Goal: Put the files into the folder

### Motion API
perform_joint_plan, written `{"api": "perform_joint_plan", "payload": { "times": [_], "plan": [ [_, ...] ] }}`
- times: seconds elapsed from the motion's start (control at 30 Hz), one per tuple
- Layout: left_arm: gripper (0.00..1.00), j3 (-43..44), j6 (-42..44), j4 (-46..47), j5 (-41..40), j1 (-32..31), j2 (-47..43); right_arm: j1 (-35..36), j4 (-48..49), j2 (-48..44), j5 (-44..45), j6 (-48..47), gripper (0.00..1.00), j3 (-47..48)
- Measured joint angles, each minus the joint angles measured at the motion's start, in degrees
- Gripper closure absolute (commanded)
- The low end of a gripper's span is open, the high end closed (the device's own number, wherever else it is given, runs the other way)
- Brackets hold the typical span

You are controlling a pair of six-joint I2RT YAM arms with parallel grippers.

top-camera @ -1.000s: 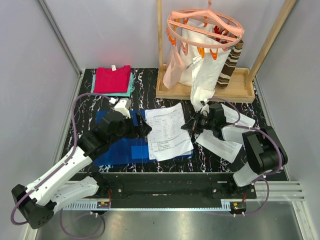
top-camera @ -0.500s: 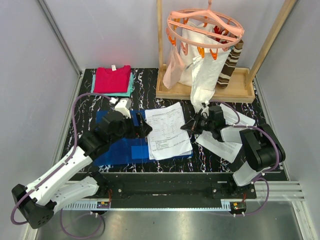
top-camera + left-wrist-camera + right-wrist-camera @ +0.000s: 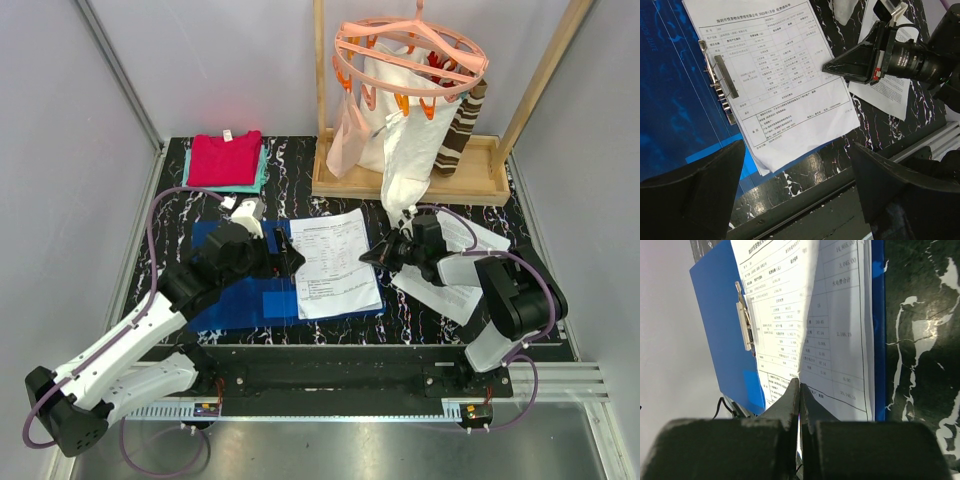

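Note:
The blue folder lies open on the dark marbled table, with a metal clip along its inner side. The files, a small stack of printed white sheets, rest on the folder's right half and overhang its far edge slightly. My right gripper is shut, and its tip is against the stack's right edge, where the top sheet buckles. My left gripper hangs open above the folder's middle, holding nothing. More loose sheets lie under the right arm.
Folded red and teal cloths sit at the back left. A wooden stand at the back right carries a round peg hanger with white garments hanging down to the table. A black rail runs along the near edge.
The right gripper has slid a little to the left against the stack's edge, nudging the sheets closer together on the folder. The left arm has stayed put.

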Motion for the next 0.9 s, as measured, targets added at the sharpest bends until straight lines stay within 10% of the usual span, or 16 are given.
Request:
{"api": "perform_joint_plan", "payload": {
  "times": [0.23,0.6,0.9],
  "plan": [
    [0.11,-0.4,0.0,0.2,0.0,0.0,-0.1,0.8,0.1,0.3,0.9,0.4,1.00,0.0],
    [0.19,-0.9,0.0,2.5,3.0,0.0,1.6,1.3,-13.3,-2.8,6.2,-4.4,0.01,2.9],
    [0.24,11.5,0.2,12.3,8.3,-8.2,30.1,-9.6,-41.2,-23.5,27.6,-16.7,0.02,9.1]
  ]
}}
